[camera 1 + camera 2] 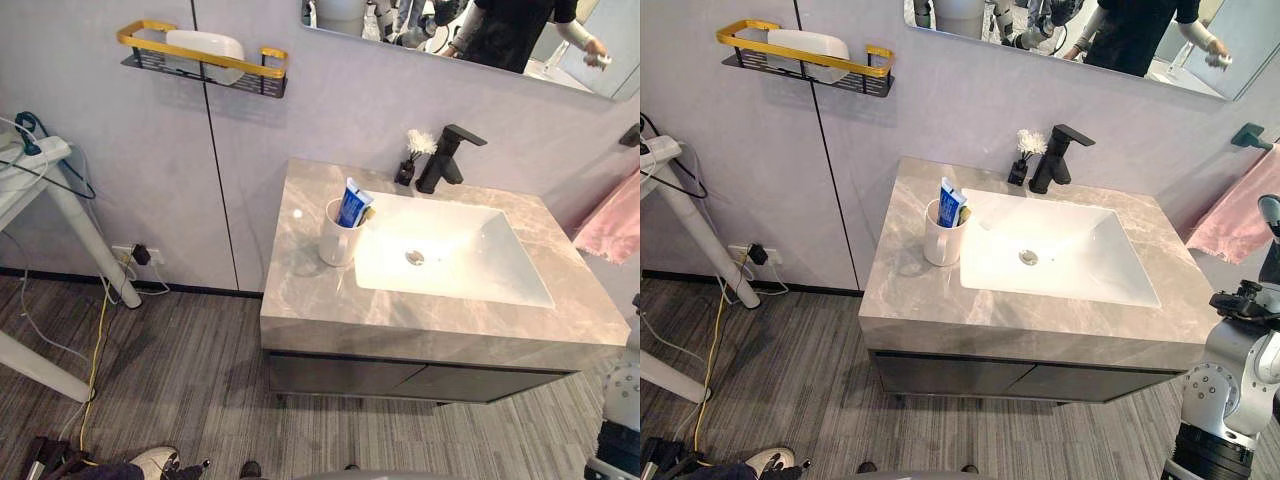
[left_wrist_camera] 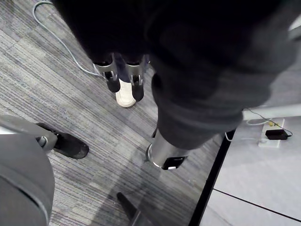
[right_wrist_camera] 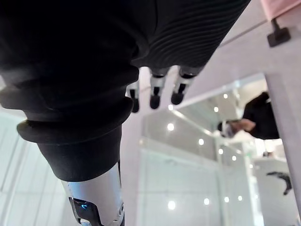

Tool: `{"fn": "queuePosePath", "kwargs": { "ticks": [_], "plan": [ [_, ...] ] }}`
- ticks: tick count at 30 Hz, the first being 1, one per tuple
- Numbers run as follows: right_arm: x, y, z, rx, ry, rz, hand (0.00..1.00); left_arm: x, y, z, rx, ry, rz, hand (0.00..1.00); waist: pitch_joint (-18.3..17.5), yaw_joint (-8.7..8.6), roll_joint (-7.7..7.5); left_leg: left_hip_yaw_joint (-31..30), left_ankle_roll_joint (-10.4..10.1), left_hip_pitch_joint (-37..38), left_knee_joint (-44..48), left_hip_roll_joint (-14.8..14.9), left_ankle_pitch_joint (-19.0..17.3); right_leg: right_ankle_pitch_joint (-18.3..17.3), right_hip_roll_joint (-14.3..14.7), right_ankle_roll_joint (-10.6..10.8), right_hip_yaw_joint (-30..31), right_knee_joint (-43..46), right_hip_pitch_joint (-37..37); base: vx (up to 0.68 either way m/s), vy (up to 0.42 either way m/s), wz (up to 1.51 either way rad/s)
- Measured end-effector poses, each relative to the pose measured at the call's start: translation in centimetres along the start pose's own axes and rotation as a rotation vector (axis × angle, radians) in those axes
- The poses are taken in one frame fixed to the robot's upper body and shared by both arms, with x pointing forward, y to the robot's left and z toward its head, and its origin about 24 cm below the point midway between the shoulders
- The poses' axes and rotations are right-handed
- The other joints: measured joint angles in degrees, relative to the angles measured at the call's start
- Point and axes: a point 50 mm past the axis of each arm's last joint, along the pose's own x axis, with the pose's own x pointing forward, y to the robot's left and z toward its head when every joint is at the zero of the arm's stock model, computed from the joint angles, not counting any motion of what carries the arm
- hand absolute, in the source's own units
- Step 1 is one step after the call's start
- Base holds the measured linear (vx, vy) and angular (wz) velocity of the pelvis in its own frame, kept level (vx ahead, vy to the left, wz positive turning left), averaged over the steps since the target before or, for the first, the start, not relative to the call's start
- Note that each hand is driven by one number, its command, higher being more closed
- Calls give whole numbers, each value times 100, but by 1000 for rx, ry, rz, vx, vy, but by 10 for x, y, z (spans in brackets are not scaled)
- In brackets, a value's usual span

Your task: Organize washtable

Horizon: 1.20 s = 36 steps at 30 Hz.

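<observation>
Left eye view, marbled grey washtable, rectangular white basin

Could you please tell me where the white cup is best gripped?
Grip the white cup by its lower wall from its left, probably: it stands upright, a toothpaste tube sticks from its mouth, and the sink edge lies close on its right.

I count one table with one white sink and one black faucet. On it I see one white cup, one blue toothpaste tube and one small dark vase. The wall has one gold-railed shelf with one white dish, one mirror and one pink towel.
</observation>
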Motion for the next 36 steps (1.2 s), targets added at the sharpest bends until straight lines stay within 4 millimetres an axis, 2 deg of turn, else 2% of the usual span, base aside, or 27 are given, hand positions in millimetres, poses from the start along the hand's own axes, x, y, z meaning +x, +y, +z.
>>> {"fn": "queuePosePath", "kwargs": {
  "ticks": [1,2,3,4,5,6,8,9,10,14,17,19,24,26,28,29,32,34,36],
  "plan": [
    [-25,-26,-21,-44,103,-129,0,-1,0,-2,-5,5,3,0,-43,0,-45,47,-1,28,2,-9,-5,-2,29,0,45,5,5,34,0,-22],
    [-63,-60,-46,-95,249,-353,0,0,0,0,2,0,-3,0,-65,9,-66,107,-2,72,2,-6,-9,1,26,-2,65,1,31,44,2,-25],
    [-97,-85,-61,-124,364,-535,0,0,-5,0,10,-1,-18,0,-83,3,-19,135,7,87,2,-10,-27,0,-5,-1,84,-6,35,26,13,-18],
    [-120,-99,-67,-155,439,-640,0,-1,-8,-1,16,1,-32,0,-87,-9,38,139,11,88,3,-7,-37,0,-16,1,89,-14,39,25,21,-11],
    [-159,-120,-77,-219,587,-785,0,-3,-17,-4,30,8,-64,0,-110,-70,178,163,23,90,3,-27,-63,17,-28,28,124,-19,53,34,31,-18],
    [-185,-131,-84,-252,695,-883,0,-5,-26,-7,36,14,-90,0,-122,-151,359,184,61,94,2,-69,-100,29,-35,44,197,-41,40,24,31,-25],
    [-214,-142,-86,-259,768,-1005,0,-6,-34,-7,38,12,-117,0,-70,-158,552,222,58,81,1,-89,-143,19,-53,42,225,-77,41,-13,30,-20],
    [-237,-148,-89,-219,817,-1107,0,-6,-38,-4,40,2,-135,0,-72,-145,705,211,46,93,0,-90,-164,3,-52,43,208,-76,52,0,0,0],
    [-258,-148,-94,-159,861,-1202,0,-5,-40,0,50,-11,-144,0,-77,-123,770,192,49,106,0,-89,-168,-10,-33,26,183,-76,51,21,-3,8],
    [-308,-130,-115,113,920,-1468,0,-4,-44,-3,63,13,-160,0,-76,-1,723,101,37,118,-1,-44,-167,-47,6,-16,30,-85,98,27,-26,18],
    [-323,-115,-125,189,982,-1516,0,-5,-40,-10,63,41,-148,0,-46,10,642,-22,39,202,-2,-85,-202,-76,-36,32,-124,-157,305,68,0,25],
    [-326,-108,-130,209,1028,-1505,0,-4,-38,-10,59,42,-144,0,-33,16,621,-34,50,215,-1,-113,-208,-93,-65,57,-137,-169,340,66,28,13],
    [-354,-84,-137,146,1286,-1435,0,-3,-37,-10,60,45,-139,0,42,-4,592,-58,82,297,2,-141,-267,-151,-92,89,-152,-174,457,63,10,0],
    [-361,-81,-135,107,1346,-1386,0,-3,-44,-3,60,21,-156,0,42,-10,590,-111,89,296,2,-172,-273,-160,-125,94,-190,-175,479,17,8,11],
    [-364,-80,-134,59,1402,-1316,0,-4,-54,15,73,-67,-191,0,67,-7,626,-184,91,283,2,-206,-273,-164,-162,95,-267,-172,504,-16,7,16],
    [-365,-78,-134,23,1439,-1265,0,-4,-56,28,68,-134,-191,100,95,-5,666,-190,94,289,2,-211,-274,-173,-168,101,-276,-169,516,-23,0,7],
    [-364,-76,-136,-49,1503,-1142,0,-7,-51,60,56,-290,-162,100,115,-10,684,-213,97,273,0,-201,-278,-259,-165,123,-302,-86,518,-43,-21,6],
    [-364,-76,-134,-79,1520,-1102,0,-8,-47,74,48,-347,-142,100,118,-12,695,-248,103,279,0,-196,-283,-321,-168,109,-352,-18,517,-13,-27,12],
    [-366,-77,-131,-119,1540,-1041,0,-13,-29,104,-31,-474,-48,100,123,-5,682,-330,103,283,2,-192,-284,-368,-170,104,-442,12,518,54,-23,20]
  ]
}}
